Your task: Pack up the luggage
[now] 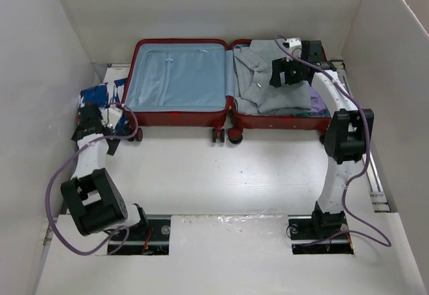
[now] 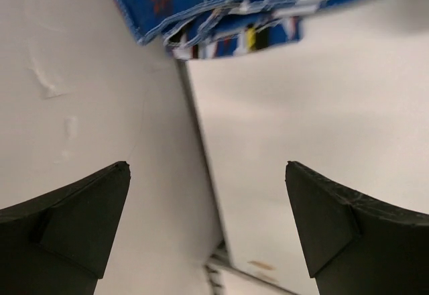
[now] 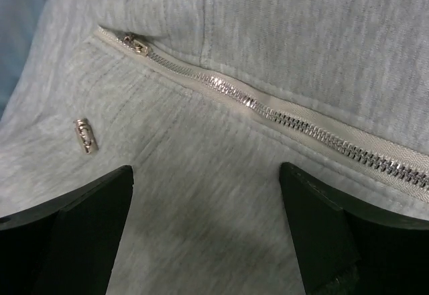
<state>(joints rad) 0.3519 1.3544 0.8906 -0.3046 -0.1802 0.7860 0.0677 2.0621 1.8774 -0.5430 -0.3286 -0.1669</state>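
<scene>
Your right gripper [image 3: 206,167] has its fingers spread wide with nothing between them. They hang just over the grey zip-up top [image 3: 268,40], apart from the cloth as far as the wrist view shows. The metal zipper [image 3: 281,117] runs slantwise ahead of the fingertips, and a small metal tab [image 3: 85,136] lies to the left. That top is bunched in the right half of the luggage [image 1: 181,117], which lies flat and fully open at the far side of the table [image 1: 221,174]. Some darker clothing peeks out under the top's right edge. The open stance suits an arm that has nothing to carry and is parked over what is already packed.

Your left gripper [image 2: 206,164] is also fully open and empty. It points across the white surface toward the blue patterned cloth [image 2: 221,7], which sits ahead of the fingertips and well apart from them. From above, that cloth [image 1: 100,97] lies in a heap on the table just beside the suitcase's left wall, outside the shell. The wide jaws there read as readiness to take a fold of it.

The left half shows only its pale blue lining [image 1: 177,77], so it looks like the natural place for the cloth. You are partway through: one half filled, one piece left outside, lid not yet closed.
</scene>
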